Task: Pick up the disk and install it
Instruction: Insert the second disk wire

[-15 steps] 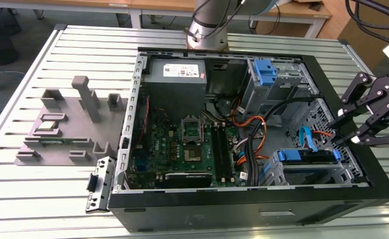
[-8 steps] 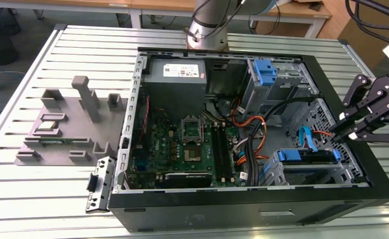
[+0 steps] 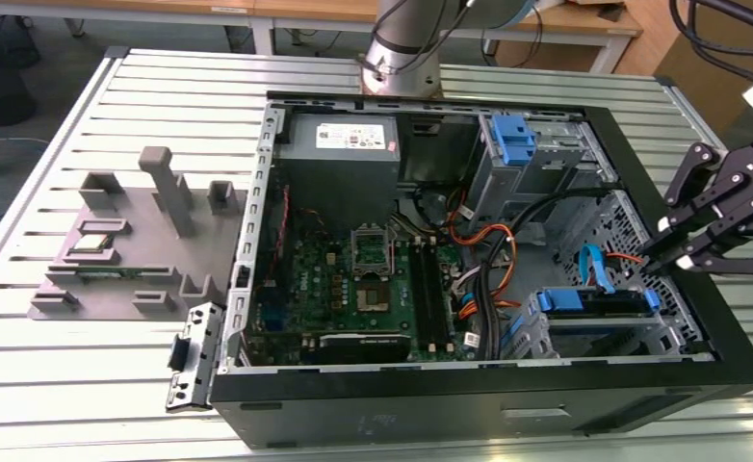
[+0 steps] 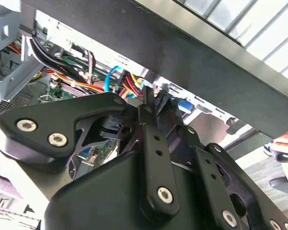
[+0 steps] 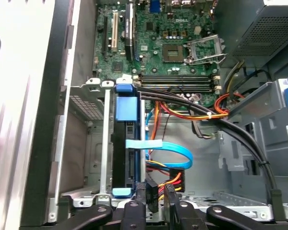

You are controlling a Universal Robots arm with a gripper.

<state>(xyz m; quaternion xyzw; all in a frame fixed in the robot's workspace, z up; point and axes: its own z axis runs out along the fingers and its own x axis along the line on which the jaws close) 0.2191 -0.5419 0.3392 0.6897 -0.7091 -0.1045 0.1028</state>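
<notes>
The open computer case lies on the slatted tabletop. Inside are the green motherboard, the grey power-supply box bearing a white sticker, and bundled cables. The disk, with blue side rails, sits edge-up in the drive cage at the exterior view's right; in the first wrist view it stands in its bay. The gripper hovers over the case's right wall, fingers nearly closed, holding a black power-cable connector. Print illegible.
</notes>
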